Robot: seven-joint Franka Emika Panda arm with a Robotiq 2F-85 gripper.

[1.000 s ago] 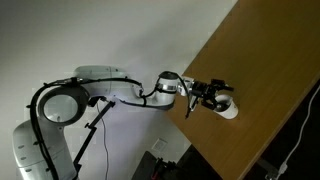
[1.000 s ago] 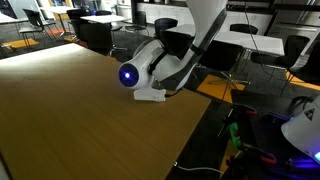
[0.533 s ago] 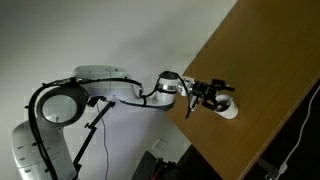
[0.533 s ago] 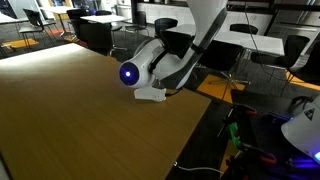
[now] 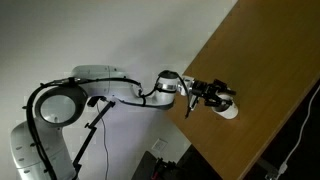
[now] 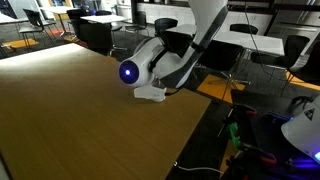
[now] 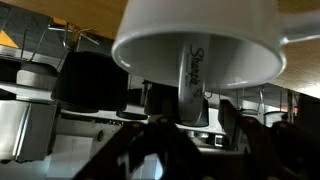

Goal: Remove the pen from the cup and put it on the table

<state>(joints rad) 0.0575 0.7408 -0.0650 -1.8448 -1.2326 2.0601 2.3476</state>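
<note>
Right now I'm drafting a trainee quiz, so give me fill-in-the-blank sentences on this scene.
The Sharpie pen stands inside a cup coloured ____. The cup sits near the wooden table's ____. The fingers flank the ____.
Missing: white; edge; pen.

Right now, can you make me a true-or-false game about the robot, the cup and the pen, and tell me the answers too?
1. The pen sticks out of the cup. True.
2. The cup is red. False: it is white.
3. The pincer is right by the cup. True.
4. The cup stands in the middle of the table. False: in an exterior view the cup is near the table's edge.
</note>
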